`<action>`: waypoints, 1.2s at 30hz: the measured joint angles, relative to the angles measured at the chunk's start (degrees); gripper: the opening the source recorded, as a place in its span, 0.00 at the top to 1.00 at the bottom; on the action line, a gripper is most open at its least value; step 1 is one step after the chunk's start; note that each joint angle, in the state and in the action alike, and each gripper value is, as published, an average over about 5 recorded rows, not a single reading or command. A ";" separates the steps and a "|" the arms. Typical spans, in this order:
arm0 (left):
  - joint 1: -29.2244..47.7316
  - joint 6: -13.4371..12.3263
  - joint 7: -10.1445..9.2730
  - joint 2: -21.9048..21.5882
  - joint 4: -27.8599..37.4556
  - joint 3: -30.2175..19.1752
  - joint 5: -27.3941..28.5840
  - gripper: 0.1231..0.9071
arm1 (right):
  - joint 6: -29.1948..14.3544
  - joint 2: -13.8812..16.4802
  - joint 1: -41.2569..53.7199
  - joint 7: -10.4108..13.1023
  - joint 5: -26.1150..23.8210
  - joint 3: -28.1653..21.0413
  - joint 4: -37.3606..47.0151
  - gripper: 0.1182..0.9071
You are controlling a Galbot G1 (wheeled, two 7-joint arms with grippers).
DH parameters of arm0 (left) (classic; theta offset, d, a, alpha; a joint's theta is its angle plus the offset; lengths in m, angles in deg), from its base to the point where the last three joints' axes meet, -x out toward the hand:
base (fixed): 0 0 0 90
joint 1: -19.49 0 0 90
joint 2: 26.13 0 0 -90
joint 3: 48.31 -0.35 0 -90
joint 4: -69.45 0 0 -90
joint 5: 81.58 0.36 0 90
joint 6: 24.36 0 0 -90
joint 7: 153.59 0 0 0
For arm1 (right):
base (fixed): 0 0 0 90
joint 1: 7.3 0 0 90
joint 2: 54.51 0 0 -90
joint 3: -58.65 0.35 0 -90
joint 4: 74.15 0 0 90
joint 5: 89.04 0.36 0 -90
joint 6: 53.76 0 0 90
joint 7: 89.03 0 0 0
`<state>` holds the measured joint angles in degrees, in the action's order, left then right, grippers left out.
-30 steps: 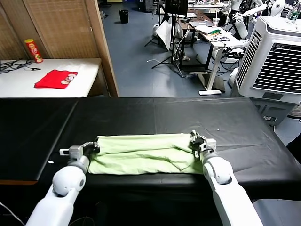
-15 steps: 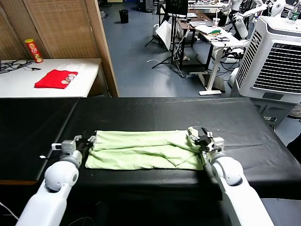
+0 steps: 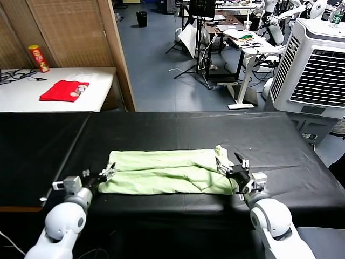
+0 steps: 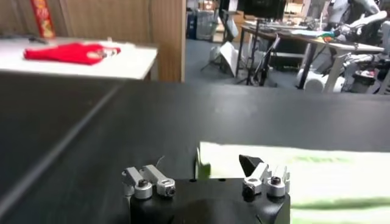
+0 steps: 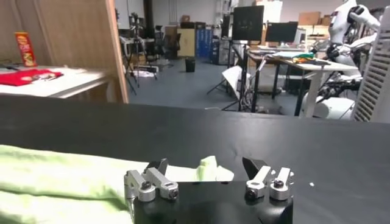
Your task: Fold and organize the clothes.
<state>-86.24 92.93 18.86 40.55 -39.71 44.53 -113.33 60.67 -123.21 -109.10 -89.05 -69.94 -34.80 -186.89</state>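
Both arms have drawn back toward the robot since a second ago: then each claw was pinched on an end of the pale green T-shirt (image 3: 164,171), now both have let go and stand clear of it. Left gripper (image 3: 105,174) sits at the shirt's left end, fingers spread wide, nothing between them; the left wrist view shows its fingertips (image 4: 253,165) apart, one over bare tabletop and the other over the shirt. Right gripper (image 3: 233,165) is at the shirt's right end, jaws likewise wide and empty; the right wrist view shows the shirt (image 5: 55,176) lying ahead of and beside its fingers (image 5: 159,167). The shirt has stayed about where it was, folded into a long band lying crosswise on the black table (image 3: 178,127), a raised corner at its right end, wrinkles along the near layer. The front hem lies near the table's front edge; open black surface spreads well behind it and to either side. The tabletop is matte black with a seam running from left-rear to front. Beyond, to the left, a white side table (image 3: 21,97) carries a red folded garment (image 3: 64,90) and a red-and-yellow canister (image 3: 38,58). A white air cooler (image 3: 315,70) stands at right, desks and tripods farther back on a blue-grey floor.
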 joint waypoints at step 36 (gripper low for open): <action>-4.22 -5.21 1.91 -9.36 1.84 6.60 17.84 0.96 | -1.39 -2.66 -3.06 -0.34 -3.93 0.94 -1.69 0.14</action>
<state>-90.46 87.73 20.77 31.19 -37.87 51.13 -95.49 59.28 -125.87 -112.16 -89.39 -73.88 -33.86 -188.58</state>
